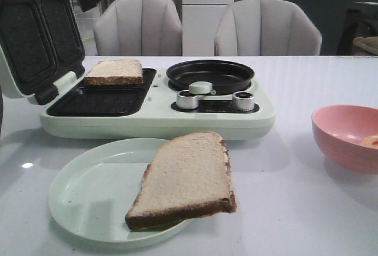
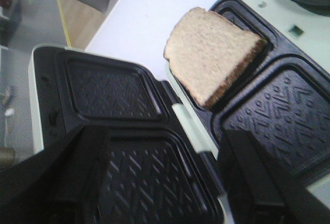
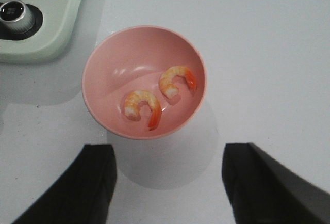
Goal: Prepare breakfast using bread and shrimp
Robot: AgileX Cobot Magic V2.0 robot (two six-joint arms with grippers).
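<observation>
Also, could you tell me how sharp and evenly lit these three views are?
Front view: sharp on the near bread, with a small glare spot on the table and soft shadows. Left wrist view: the slice in the sandwich maker is fairly clear, the gripper a dark blur. Right wrist view: evenly lit, shrimp in the bowl crisp.

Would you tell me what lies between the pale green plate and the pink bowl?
Only bare white table separates the plate and bowl, per the front view.

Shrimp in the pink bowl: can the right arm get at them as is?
Probably yes. The right pincer is open and above the pink bowl; both shrimp lie uncovered inside, with nothing between the fingers and them.
</observation>
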